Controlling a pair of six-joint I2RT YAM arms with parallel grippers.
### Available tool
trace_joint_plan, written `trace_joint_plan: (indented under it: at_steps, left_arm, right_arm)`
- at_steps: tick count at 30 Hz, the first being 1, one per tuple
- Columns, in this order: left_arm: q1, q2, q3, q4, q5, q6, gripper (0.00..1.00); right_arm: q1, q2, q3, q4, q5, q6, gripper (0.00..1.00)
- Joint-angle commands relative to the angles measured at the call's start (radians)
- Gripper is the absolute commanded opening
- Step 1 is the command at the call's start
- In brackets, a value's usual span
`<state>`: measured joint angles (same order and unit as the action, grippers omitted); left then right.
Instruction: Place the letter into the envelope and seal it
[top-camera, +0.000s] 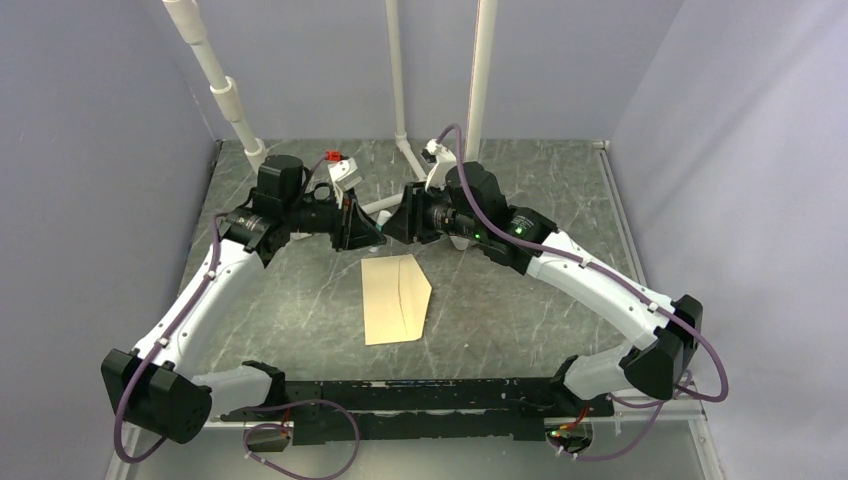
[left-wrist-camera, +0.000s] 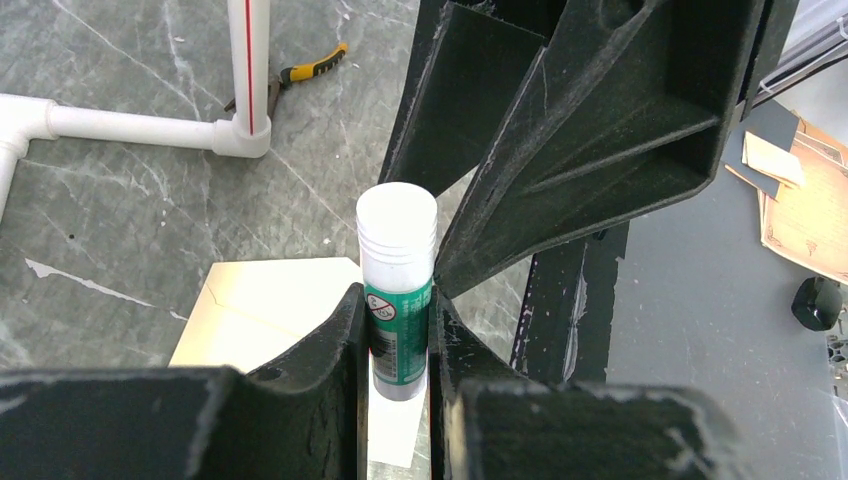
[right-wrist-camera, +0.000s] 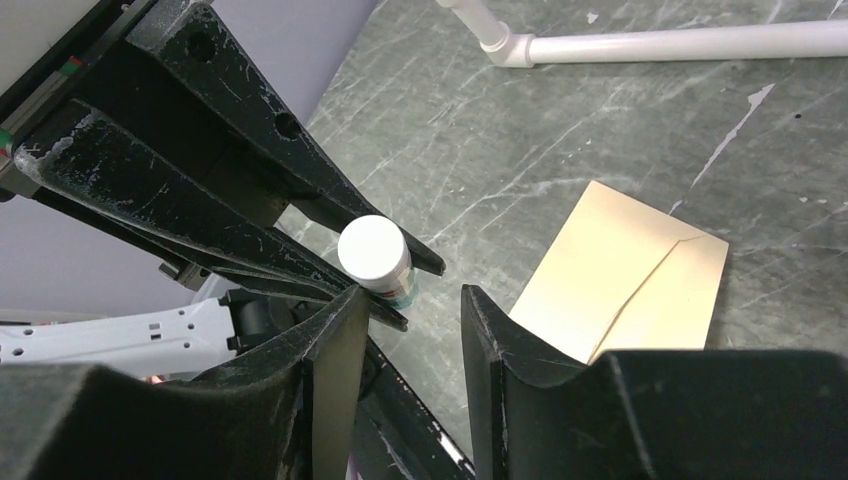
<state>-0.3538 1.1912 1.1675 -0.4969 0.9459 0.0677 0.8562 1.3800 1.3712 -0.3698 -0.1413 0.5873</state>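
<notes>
Plain tan rectangular paper envelope (top-camera: 395, 300), flat on the grey marbled tabletop (top-camera: 300, 310) — near its middle, unpatterned, right side tapering to a blunt point, faint fold line across its face

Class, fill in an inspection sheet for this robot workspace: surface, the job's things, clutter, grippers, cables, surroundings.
Surface: grey marbled tabletop with white scuffs.
Job's things: envelope lies flat between the arms, untouched; letter: nothing seen.
Clutter: yellow-handled pliers beside the white pipe frame.
Grippers: left gripper shut on a glue stick, cap on; right gripper open, close to the cap, gripping nothing.
Cables: purple cables run along both arms, with loose loops near the bases.
Surroundings: plain lilac walls on three sides.
</notes>
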Motion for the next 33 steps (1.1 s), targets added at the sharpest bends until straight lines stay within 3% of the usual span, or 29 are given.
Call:
trace_joint_plan:
  at_steps: [1, 12, 19, 27, 29, 33]
  left_arm:
    - [-0.019, -0.010, 0.034, 0.000, 0.106, 0.009, 0.02]
    - [-0.023, 0.000, 0.047, -0.053, 0.106, 0.040, 0.02]
    - [-0.025, -0.016, 0.039, -0.031, 0.070, 0.024, 0.02]
    - [-0.025, -0.050, 0.016, 0.014, -0.085, -0.018, 0.03]
    - [-0.025, -0.048, 0.023, -0.007, -0.077, -0.003, 0.02]
    - [-0.026, -0.043, 0.026, -0.024, -0.010, 0.019, 0.02]
  right_arm:
    - [-0.011, 0.018, 0.023, 0.102, 0.031, 0.014, 0.43]
    - [-0.011, 0.040, 0.000, 0.189, -0.024, 0.048, 0.36]
    - [-0.010, 0.082, 0.050, 0.099, -0.043, 0.048, 0.29]
    - [-0.011, 0.069, 0.045, 0.028, -0.069, 0.043, 0.38]
    - [-0.011, 0.064, 0.048, 0.022, -0.074, 0.036, 0.33]
    - [-0.011, 0.072, 0.075, 0.018, -0.065, 0.022, 0.09]
